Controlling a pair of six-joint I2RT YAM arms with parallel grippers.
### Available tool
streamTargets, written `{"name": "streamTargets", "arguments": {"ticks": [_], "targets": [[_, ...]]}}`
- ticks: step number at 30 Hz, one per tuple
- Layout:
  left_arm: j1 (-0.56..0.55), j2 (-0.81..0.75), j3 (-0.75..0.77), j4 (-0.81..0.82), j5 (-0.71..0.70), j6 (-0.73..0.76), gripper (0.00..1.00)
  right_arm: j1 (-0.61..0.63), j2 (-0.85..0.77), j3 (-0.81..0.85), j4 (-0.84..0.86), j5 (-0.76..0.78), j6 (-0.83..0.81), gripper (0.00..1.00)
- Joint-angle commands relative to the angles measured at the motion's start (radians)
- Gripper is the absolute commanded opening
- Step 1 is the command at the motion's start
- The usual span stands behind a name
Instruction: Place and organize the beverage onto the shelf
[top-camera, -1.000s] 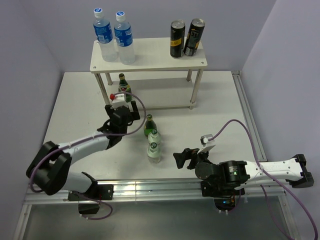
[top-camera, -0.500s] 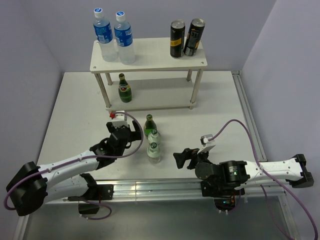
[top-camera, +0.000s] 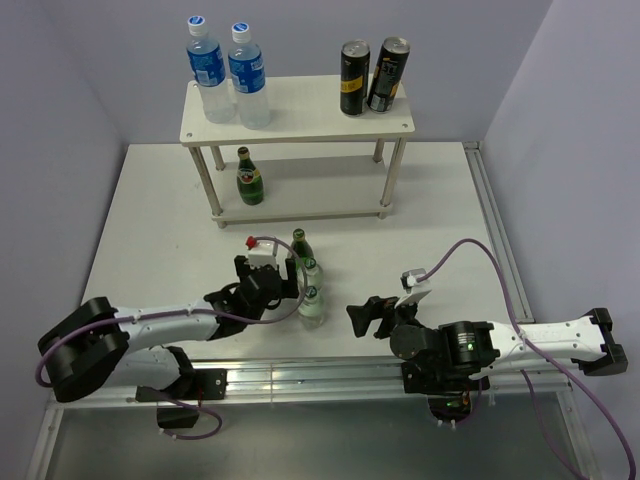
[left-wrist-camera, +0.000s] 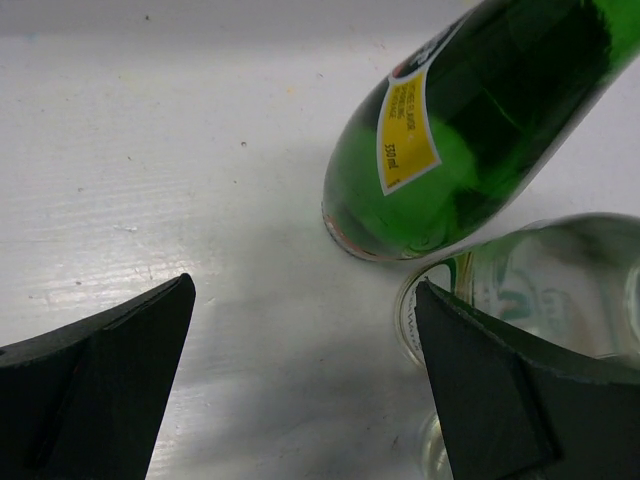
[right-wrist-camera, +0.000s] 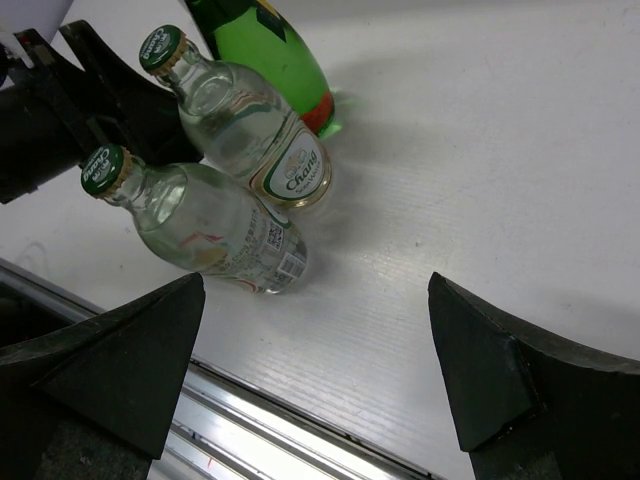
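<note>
1. Two blue-labelled plastic bottles (top-camera: 248, 80) stood upright, side by side, at the left end of the top board of the shelf (top-camera: 300, 112).
2. Shelved green bottle (top-camera: 249, 180): upright on the lower board, near its left legs.
3. Left end effector (left-wrist-camera: 302, 290): low over the worktop (top-camera: 160, 220), jaws spread wide and holding nothing. In its wrist view the foot of the loose green bottle lay ahead, nearer the right finger. A clear bottle sat just behind that finger.
4. Loose green bottle (top-camera: 297, 243): standing on the worktop in front of the shelf, close against the clear pair. Whether it touched them could not be told.
5. Two clear glass bottles (right-wrist-camera: 250, 120): green caps and pale labels. They stood close together on the worktop, just on the near side of the loose green bottle.
6. Two dark cans (top-camera: 372, 78): upright together at the right end of the top board.
7. Right end effector (right-wrist-camera: 315, 290): jaws wide and empty, low at the near right. It faced the three loose bottles from a short way off.
8. Step in hand, as judged: the left arm's approach to the loose green bottle, probably to set it beside its twin on the lower board. Three bottles were not yet shelved.
9. Next move, as judged: centre the jaws on the green body and keep the right finger clear of the crowding clear bottle. Then close, lift and carry it in under the top board. A knocked neighbour was the likely hazard.
</note>
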Motion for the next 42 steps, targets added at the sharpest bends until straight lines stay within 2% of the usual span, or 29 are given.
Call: {"name": "streamTargets", "arguments": {"ticks": [1, 16, 24, 27, 28, 33, 34, 36, 37, 39, 42], "targets": [[-0.023, 0.045, 0.048, 0.072, 0.015, -0.005, 0.99, 0.006, 0.005, 0.006, -0.003, 0.046, 0.017, 1.0], [-0.041, 0.28, 0.189, 0.176, 0.021, 0.063, 0.99, 0.008, 0.01, 0.005, 0.005, 0.046, 0.011, 1.0], [-0.034, 0.413, 0.268, 0.25, -0.064, 0.12, 0.97, 0.006, 0.011, 0.006, 0.002, 0.043, 0.014, 1.0], [-0.02, 0.439, 0.269, 0.29, -0.078, 0.127, 0.83, 0.006, 0.008, 0.005, 0.005, 0.045, 0.014, 1.0], [-0.009, 0.444, 0.268, 0.298, -0.078, 0.13, 0.71, 0.006, 0.009, 0.003, 0.005, 0.045, 0.014, 1.0], [0.029, 0.478, 0.261, 0.362, -0.08, 0.155, 0.49, 0.008, 0.013, 0.002, 0.009, 0.046, 0.009, 1.0], [0.037, 0.484, 0.263, 0.37, -0.087, 0.16, 0.35, 0.008, 0.014, 0.003, 0.009, 0.046, 0.008, 1.0], [0.055, 0.488, 0.266, 0.384, -0.089, 0.167, 0.21, 0.008, 0.017, 0.003, 0.008, 0.046, 0.009, 1.0], [0.063, 0.488, 0.269, 0.388, -0.097, 0.172, 0.07, 0.008, 0.017, 0.005, 0.008, 0.046, 0.009, 1.0], [0.08, 0.484, 0.28, 0.391, -0.092, 0.184, 0.0, 0.008, 0.022, 0.005, 0.006, 0.046, 0.012, 1.0], [0.1, 0.467, 0.301, 0.396, -0.086, 0.225, 0.0, 0.008, 0.026, 0.006, 0.005, 0.048, 0.014, 1.0]]}}
